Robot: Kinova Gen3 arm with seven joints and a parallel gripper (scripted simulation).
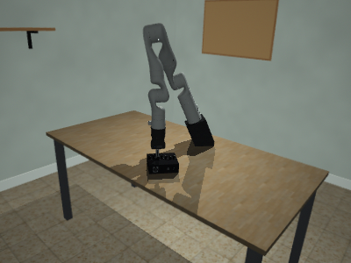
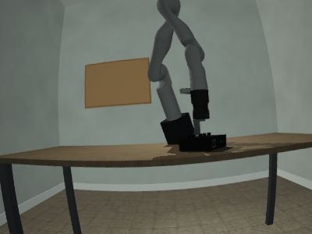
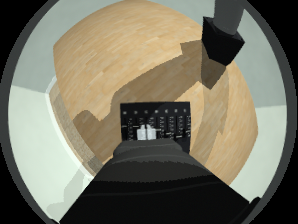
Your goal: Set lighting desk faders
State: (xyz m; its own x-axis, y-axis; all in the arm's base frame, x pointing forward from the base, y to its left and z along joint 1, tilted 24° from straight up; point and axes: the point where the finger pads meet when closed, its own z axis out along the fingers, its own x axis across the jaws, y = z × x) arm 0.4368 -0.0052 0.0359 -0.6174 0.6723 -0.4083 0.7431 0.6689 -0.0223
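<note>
The lighting desk is a small black box standing on the wooden table; it also shows in the exterior view and in the wrist view. Its row of faders is small and dark; I cannot read their levels. My gripper points straight down with its fingers shut, tips at the top face of the desk near its left end. In the wrist view the shut fingertips show pale over the left part of the fader row. Whether the tips touch a fader cap I cannot tell.
The arm's black base stands on the table just behind the desk. The table's front edge lies close to the desk. A cork board hangs on the back wall and a shelf at far left.
</note>
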